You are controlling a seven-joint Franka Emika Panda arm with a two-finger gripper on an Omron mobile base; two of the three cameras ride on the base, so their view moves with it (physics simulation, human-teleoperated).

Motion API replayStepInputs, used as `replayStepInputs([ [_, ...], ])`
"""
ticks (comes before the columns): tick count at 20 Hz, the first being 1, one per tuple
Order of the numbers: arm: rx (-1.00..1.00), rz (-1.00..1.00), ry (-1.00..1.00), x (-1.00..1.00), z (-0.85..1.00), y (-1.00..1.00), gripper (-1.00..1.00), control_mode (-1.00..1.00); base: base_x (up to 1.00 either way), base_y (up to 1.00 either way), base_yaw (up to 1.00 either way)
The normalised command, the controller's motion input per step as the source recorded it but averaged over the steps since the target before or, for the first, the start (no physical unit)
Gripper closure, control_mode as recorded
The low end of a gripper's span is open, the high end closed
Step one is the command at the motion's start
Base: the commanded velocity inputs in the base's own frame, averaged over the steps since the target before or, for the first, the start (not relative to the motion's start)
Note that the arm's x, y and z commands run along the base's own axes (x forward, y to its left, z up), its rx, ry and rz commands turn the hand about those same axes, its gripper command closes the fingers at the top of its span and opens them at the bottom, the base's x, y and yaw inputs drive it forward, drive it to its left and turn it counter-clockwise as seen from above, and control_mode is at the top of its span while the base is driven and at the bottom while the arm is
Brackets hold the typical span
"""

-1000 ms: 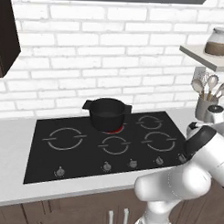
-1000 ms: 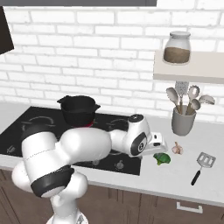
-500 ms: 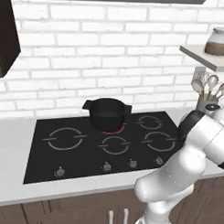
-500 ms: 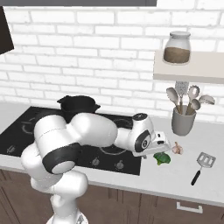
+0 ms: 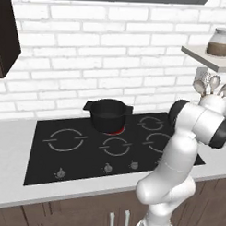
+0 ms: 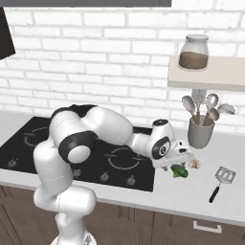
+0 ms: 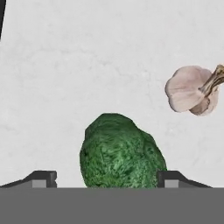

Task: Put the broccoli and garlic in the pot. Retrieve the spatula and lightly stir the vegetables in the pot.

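The gripper (image 7: 106,180) stands wide open, one fingertip (image 7: 41,178) on each side of the broccoli (image 7: 120,153), with a gap showing only at the left tip. The broccoli lies on the counter (image 7: 87,65), garlic (image 7: 192,89) just beside it. Since a second ago the hand has moved a little to the right over the broccoli.

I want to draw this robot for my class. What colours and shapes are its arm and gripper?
Draw the arm as fat, smooth, glossy white tubes with rounded elbows, joined by dark black-grey rings. It looks like bendy sausages. The gripper is small, with two dark grey finger tips that have little lighter grey pads. I can see no cables or writing on it.
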Motion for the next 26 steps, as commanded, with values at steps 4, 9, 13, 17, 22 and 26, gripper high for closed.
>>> replayStepInputs([
  [4, 0.0, 0.0, 0.06, 0.17, -0.37, -0.09, -1.0, -1.0, 0.0, 0.0, 0.0],
  [9, 0.0, 0.0, 0.03, 0.07, -0.37, -0.05, 1.0, -1.0, 0.0, 0.0, 0.0],
  [13, 0.0, 0.0, 0.0, 0.0, -0.06, 0.0, 1.0, -1.0, 0.0, 0.0, 0.0],
  [17, 0.0, 0.1, -0.15, -0.29, -0.02, 0.2, 1.0, -1.0, 0.0, 0.0, 0.0],
  [22, 0.0, 0.15, -0.29, -0.43, 0.03, 0.65, 1.0, -1.0, 0.0, 0.0, 0.0],
  [26, 0.0, 0.13, -0.38, -0.51, 0.29, 0.8, 1.0, -1.0, 0.0, 0.0, 0.0],
])
